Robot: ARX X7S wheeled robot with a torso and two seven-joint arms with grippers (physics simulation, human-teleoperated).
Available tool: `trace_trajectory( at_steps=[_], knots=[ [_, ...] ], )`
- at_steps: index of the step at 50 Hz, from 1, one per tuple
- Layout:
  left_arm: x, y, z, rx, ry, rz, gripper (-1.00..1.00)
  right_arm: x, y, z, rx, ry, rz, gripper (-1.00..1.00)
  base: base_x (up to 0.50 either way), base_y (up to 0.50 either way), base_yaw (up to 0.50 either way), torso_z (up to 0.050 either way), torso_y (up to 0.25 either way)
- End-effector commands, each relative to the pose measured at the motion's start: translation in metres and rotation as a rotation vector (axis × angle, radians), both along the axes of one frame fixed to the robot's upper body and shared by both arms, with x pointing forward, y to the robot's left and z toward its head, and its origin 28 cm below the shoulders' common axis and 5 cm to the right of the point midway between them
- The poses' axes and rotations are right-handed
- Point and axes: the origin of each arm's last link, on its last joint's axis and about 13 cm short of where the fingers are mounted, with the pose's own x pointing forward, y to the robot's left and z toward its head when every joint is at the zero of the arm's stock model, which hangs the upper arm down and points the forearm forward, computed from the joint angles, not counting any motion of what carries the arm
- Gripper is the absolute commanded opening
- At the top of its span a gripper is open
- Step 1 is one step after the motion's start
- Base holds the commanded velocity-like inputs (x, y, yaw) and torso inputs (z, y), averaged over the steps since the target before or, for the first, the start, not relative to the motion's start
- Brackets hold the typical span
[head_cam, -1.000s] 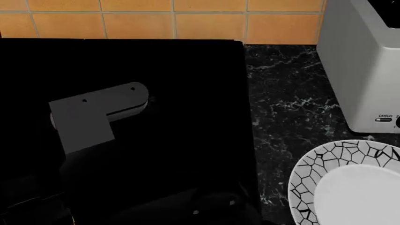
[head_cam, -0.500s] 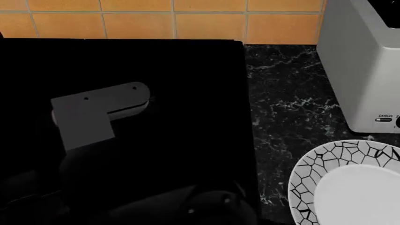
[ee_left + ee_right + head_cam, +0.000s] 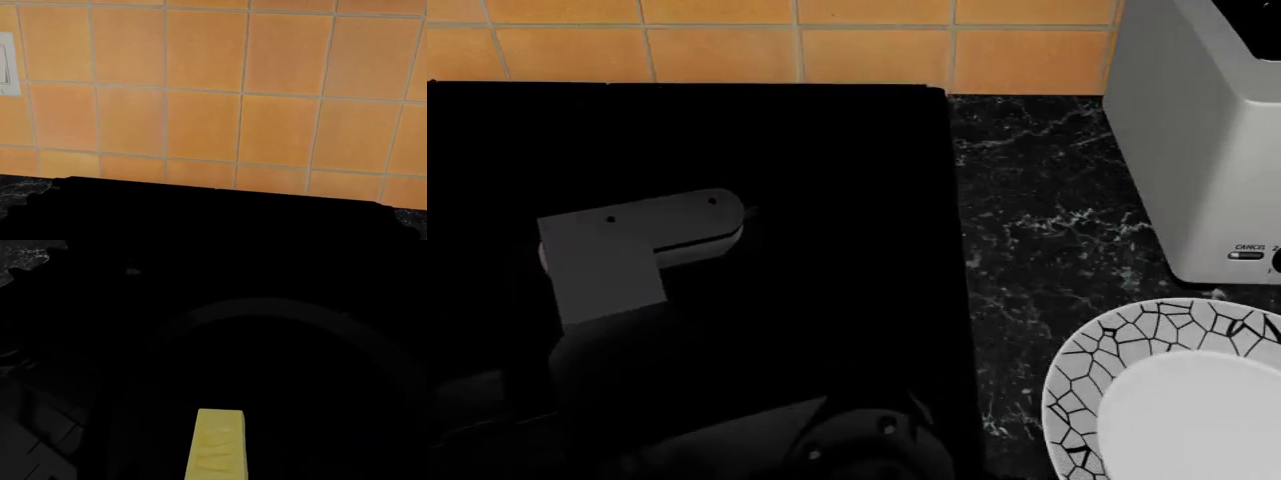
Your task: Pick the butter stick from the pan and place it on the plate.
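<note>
Fingers: we see no fingertips in either wrist view; we cannot tell whether either gripper is spread or pressed together.
Butter stick: we find the butter stick (image 3: 216,446) in the right wrist view, lying inside the pan (image 3: 320,325), whose faint curved rim arcs beyond it.
Axis: its long axis runs away from the right wrist camera, near end cut by the frame edge.
Our arm: grey part (image 3: 634,245) over the black stove (image 3: 827,150).
Plate: the plate (image 3: 1154,385) sits on the marble counter (image 3: 1028,200), well apart, before a white appliance (image 3: 1201,130).

Flat even render light, stove (image 3: 761,150) near-black, sharp
</note>
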Motion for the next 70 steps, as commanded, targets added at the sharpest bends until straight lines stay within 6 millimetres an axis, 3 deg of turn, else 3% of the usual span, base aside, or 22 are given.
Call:
trace_trajectory(
  at_steps=[1,52,53,70],
  knots=[
    [0.002,0.003,-0.005,-0.005,0.005,0.001,1.00,-0.002,0.004,-0.001,-0.005,0.014,0.009,1.00,0.00,0.00,0.00,0.000,0.000],
    [0.004,0.003,-0.010,0.004,0.016,0.000,1.00,-0.001,0.002,-0.015,-0.023,0.055,0.011,1.00,0.00,0.00,0.00,0.000,0.000],
    [0.004,0.003,-0.010,0.004,0.015,0.001,1.00,-0.001,0.002,-0.015,-0.025,0.053,0.009,-1.00,0.00,0.00,0.00,0.000,0.000],
    [0.001,0.005,-0.011,-0.006,0.013,0.010,1.00,-0.004,0.003,-0.012,-0.034,0.025,0.016,-1.00,0.00,0.00,0.00,0.000,0.000]
  ],
)
